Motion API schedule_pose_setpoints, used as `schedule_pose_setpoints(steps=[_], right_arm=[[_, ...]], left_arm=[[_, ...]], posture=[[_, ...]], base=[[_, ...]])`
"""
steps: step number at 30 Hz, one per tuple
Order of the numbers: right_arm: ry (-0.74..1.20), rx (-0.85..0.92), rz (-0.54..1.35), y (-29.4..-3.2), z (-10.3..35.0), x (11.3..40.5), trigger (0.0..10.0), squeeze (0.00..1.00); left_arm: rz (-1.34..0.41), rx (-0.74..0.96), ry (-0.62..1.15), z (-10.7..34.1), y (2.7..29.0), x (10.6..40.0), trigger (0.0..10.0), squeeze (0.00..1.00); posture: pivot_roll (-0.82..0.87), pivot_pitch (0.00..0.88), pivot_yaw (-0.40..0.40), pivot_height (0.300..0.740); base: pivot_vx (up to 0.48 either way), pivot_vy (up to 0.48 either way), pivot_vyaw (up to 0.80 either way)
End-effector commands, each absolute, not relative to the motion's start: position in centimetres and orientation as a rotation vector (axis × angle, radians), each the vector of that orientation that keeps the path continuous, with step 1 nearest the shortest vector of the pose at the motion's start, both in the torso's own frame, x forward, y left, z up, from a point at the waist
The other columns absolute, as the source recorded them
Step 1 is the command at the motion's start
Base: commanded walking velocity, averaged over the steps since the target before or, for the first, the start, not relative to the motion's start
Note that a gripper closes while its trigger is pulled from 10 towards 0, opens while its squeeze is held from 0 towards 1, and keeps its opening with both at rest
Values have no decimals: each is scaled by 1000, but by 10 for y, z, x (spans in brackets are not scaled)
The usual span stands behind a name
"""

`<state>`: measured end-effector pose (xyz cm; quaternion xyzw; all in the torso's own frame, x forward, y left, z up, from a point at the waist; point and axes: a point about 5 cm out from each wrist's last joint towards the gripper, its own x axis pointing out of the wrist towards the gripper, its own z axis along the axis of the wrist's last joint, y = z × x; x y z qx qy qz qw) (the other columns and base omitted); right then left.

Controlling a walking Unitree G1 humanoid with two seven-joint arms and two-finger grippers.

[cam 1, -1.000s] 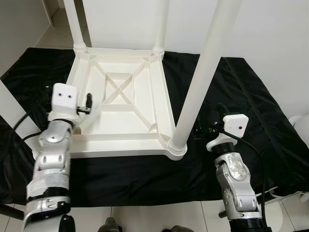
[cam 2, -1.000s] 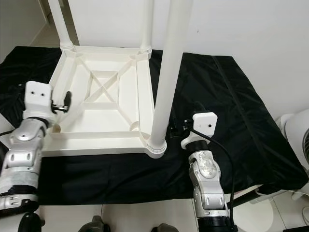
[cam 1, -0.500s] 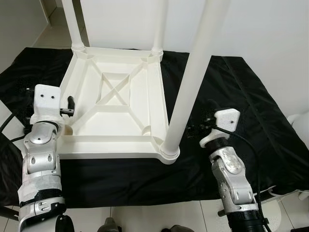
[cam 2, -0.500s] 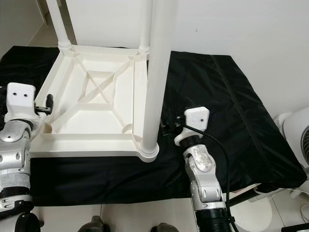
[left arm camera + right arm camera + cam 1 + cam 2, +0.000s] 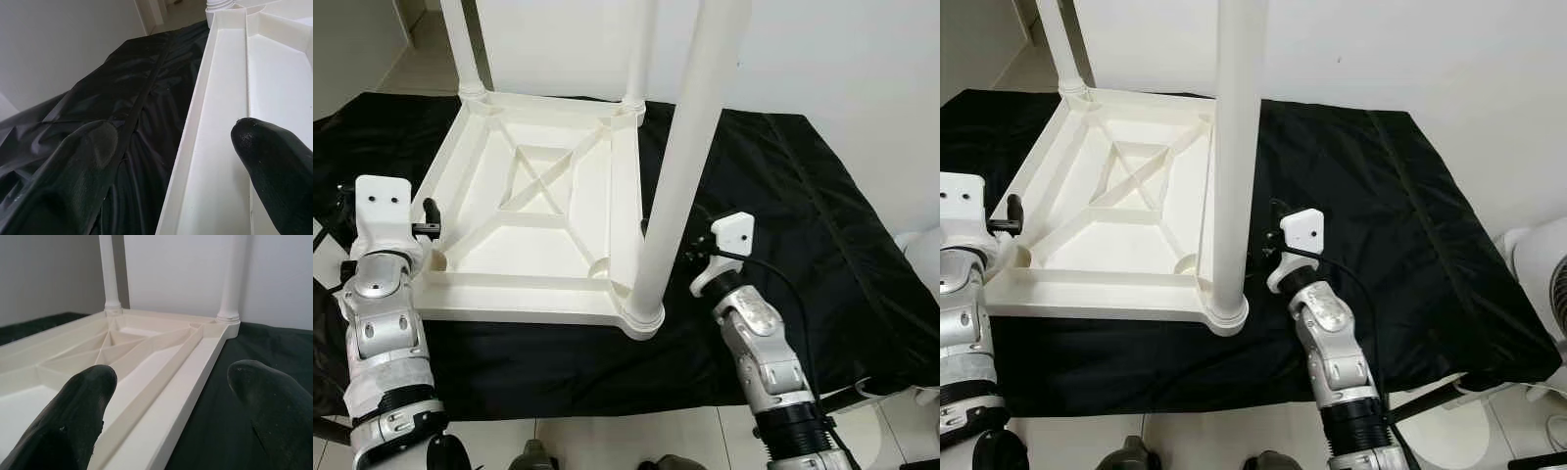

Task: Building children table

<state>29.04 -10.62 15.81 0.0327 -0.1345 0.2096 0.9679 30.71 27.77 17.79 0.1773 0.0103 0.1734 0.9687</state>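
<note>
The little white table lies upside down on the black cloth, legs up, so legs can go in. Left tool and right tool are wide, one at each edge, holding nothing

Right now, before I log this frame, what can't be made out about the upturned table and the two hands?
- White plastic upturned table: the leg tops are cut off by the upper edge of both eye views.
- Near-left corner socket: hidden behind the left hand, so a fourth leg cannot be confirmed.
- Right hand: its fingers sit partly behind the near-right table leg in the eye views.
- Black cloth: what lies under it.
</note>
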Motion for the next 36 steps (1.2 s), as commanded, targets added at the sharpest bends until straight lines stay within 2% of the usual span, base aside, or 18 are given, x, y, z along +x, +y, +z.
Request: schedule_pose_setpoints(steps=[1, 3, 8, 11, 13, 17, 18, 19, 21, 24, 29, 30, 36], right_arm=[[-288, 70, 371, -116, 160, 291, 10000, 0], [-309, 94, 270, -137, 160, 280, 10000, 0], [-299, 130, 229, -154, 156, 261, 10000, 0], [-271, 150, 268, -160, 153, 248, 10000, 0], [-223, 112, 338, -173, 149, 232, 10000, 0], [-184, 78, 395, -181, 148, 223, 10000, 0], [-160, 59, 433, -185, 148, 218, 10000, 0], [-160, 59, 433, -185, 148, 218, 10000, 0], [-113, 17, 517, -187, 149, 211, 10000, 0], [-69, -13, 612, -185, 149, 207, 10000, 0], [-49, -16, 665, -183, 149, 206, 10000, 0], [-18, -38, 774, -176, 150, 209, 10000, 0], [3, -30, 890, -166, 153, 218, 10000, 0]], left_arm=[[906, 348, -78, 187, 298, 291, 10000, 0], [850, 346, -78, 186, 293, 296, 10000, 0], [705, 312, -85, 183, 280, 309, 10000, 0], [604, 301, -106, 186, 269, 320, 10000, 0], [564, 326, -119, 193, 265, 329, 10000, 0], [525, 342, -134, 198, 262, 335, 10000, 0], [459, 329, -152, 201, 256, 340, 10000, 0], [459, 329, -152, 201, 256, 340, 10000, 0], [328, 344, -194, 207, 241, 349, 10000, 0], [245, 367, -210, 209, 232, 354, 10000, 0], [221, 371, -208, 209, 229, 356, 10000, 0], [186, 385, -205, 209, 226, 361, 10000, 0], [137, 405, -227, 214, 220, 366, 10000, 0]], posture=[[92, 31, -58, 740], [83, 34, -52, 740], [70, 34, -43, 740], [59, 35, -34, 740], [32, 35, -13, 740], [27, 37, -8, 740], [19, 37, -3, 740], [19, 37, -3, 740], [15, 37, -1, 740], [18, 36, -2, 740], [17, 35, -2, 740], [21, 33, -10, 740], [25, 28, -15, 740]], base=[[0, 0, 0], [0, 0, 0], [0, 0, 0], [0, 0, 0], [0, 0, 0], [0, 0, 0], [0, 0, 0], [0, 0, 0], [0, 0, 0], [0, 0, 0], [0, 0, 0], [0, 0, 0], [0, 0, 0]])
